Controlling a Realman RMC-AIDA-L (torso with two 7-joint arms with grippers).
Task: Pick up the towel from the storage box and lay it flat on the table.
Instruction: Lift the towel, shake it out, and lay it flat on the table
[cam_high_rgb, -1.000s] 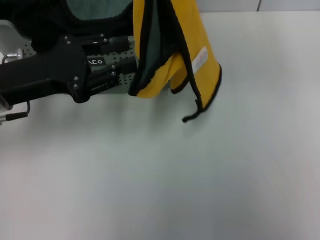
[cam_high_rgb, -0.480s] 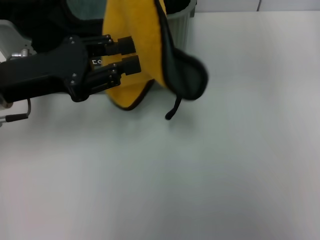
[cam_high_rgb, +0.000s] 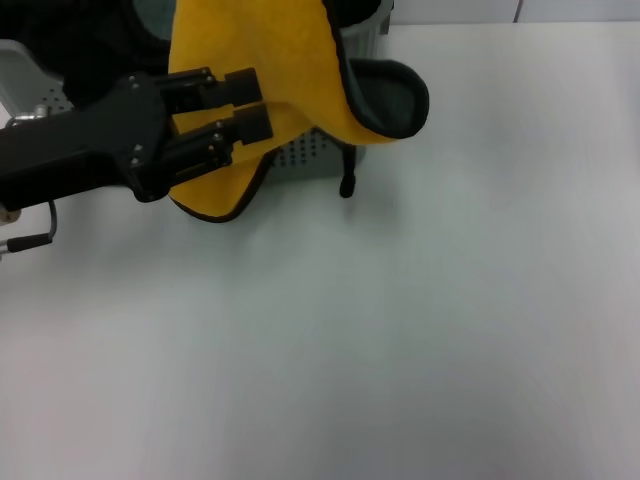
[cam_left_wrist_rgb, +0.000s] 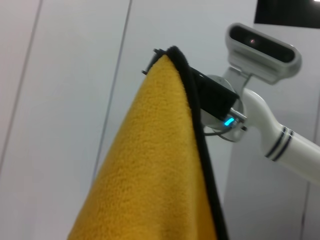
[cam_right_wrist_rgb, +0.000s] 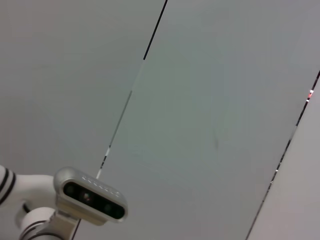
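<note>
The right gripper is clamping the towel (cam_high_rgb: 265, 70), which is hanging above the storage box (cam_high_rgb: 312, 150). Soft, light, floppy cloth; a hemmed corner appears the best hold. Right gripper: seen in the left wrist view, at the towel's top corner.

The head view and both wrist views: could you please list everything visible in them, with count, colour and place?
towel: one, yellow with a dark grey-green reverse and black hem, hanging in the air over the storage box, one corner curled out to the right.
storage box: one, pale grey-green, perforated, at the table's far edge, mostly hidden behind the towel.
table: one, white, filling the head view.
wall panels: pale grey with dark seams, in both wrist views.
wrist cameras: two, white housings, on the robot's wrists.
left gripper: one, black, against the towel's yellow face.
right gripper: one, black, at the towel's top corner.
</note>
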